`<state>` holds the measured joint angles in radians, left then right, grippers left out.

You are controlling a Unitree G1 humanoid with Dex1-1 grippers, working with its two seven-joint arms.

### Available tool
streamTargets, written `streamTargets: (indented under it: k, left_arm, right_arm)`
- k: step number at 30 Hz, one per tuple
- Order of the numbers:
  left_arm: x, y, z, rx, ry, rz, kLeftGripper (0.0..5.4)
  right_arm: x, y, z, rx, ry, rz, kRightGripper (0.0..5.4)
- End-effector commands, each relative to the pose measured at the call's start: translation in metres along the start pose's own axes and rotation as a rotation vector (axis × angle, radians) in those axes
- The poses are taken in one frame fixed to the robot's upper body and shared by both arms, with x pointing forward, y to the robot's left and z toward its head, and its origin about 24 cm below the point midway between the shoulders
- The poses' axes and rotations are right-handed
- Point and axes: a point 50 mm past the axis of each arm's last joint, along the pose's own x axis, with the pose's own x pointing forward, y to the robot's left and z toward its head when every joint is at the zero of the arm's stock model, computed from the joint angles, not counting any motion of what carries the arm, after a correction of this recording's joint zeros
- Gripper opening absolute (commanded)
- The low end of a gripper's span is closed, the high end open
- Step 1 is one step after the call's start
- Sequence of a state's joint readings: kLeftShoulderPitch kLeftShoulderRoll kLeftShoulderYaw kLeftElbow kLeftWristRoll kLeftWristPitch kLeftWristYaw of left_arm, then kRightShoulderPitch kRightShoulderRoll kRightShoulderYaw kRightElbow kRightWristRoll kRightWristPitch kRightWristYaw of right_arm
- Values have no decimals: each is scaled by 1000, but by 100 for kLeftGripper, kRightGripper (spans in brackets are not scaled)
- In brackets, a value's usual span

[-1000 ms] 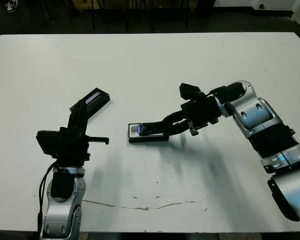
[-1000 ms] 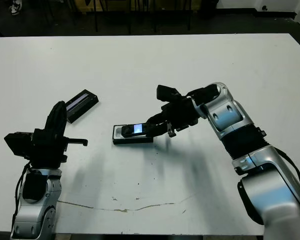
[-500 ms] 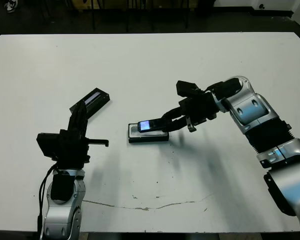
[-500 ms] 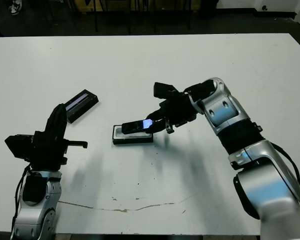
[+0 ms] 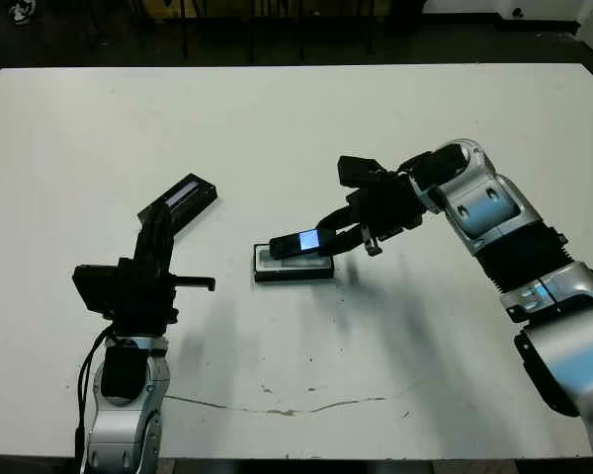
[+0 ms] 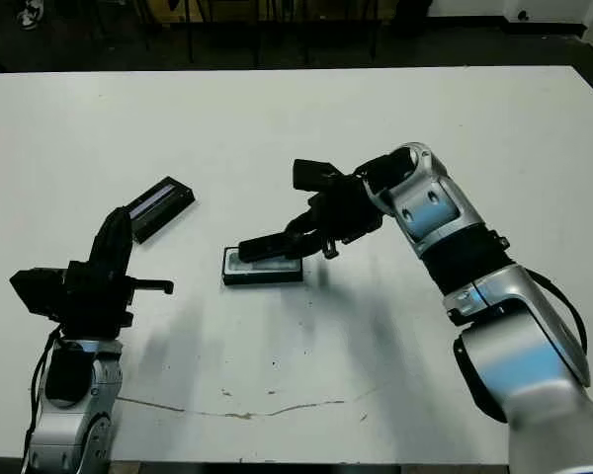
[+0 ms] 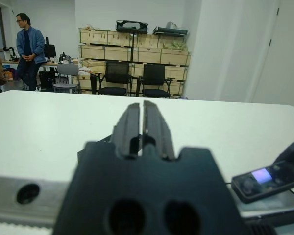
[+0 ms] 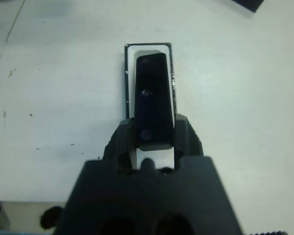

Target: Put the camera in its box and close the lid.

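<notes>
At the left, the left gripper (image 5: pixel 156 229) stands raised on its upright forearm, clear of everything on the white table (image 5: pixel 395 128). Its wrist view shows the two fingers (image 7: pixel 143 125) pressed flat together with nothing between them, so it seems parked out of the way until it is wanted. Just beyond it, toward the far side of the table, lies the lid (image 5: pixel 183 200), a flat black cover with a greyish stripe, skewed on the table and well apart from the box. It is untouched; closing is a step not yet begun.

Nearer the middle sits the box (image 5: pixel 293 268), a shallow black tray with its white lining open to the air. The camera (image 5: pixel 301 242) hangs directly over it, a black bar with a small lit screen, tilted so that the free end lies lower than the gripped end. In the right wrist view its length runs along the white cavity (image 8: pixel 148 48), apparently lined up for lowering in, though it is not seated.

At the right, the right gripper (image 5: pixel 344 235) reaches in from the right side of the box, its two fingers (image 8: pixel 125 137) clamped on the sides of the camera's near end. Holding it by one end probably leaves the free end able to enter the cavity first.
</notes>
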<state>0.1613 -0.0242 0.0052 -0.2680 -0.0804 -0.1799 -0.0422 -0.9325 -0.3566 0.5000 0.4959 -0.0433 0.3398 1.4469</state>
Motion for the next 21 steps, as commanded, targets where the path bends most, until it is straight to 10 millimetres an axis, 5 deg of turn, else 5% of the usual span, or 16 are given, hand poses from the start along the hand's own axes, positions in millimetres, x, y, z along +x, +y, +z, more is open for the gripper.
streamTargets:
  k: [1, 21]
  left_arm:
    - [-4, 2, -5, 6, 31, 8, 0]
    - [-4, 1, -5, 11, 29, 3, 0]
  right_arm:
    - [1, 0, 2, -38, 28, 6, 55]
    - [15, 3, 6, -41, 82, -13, 55]
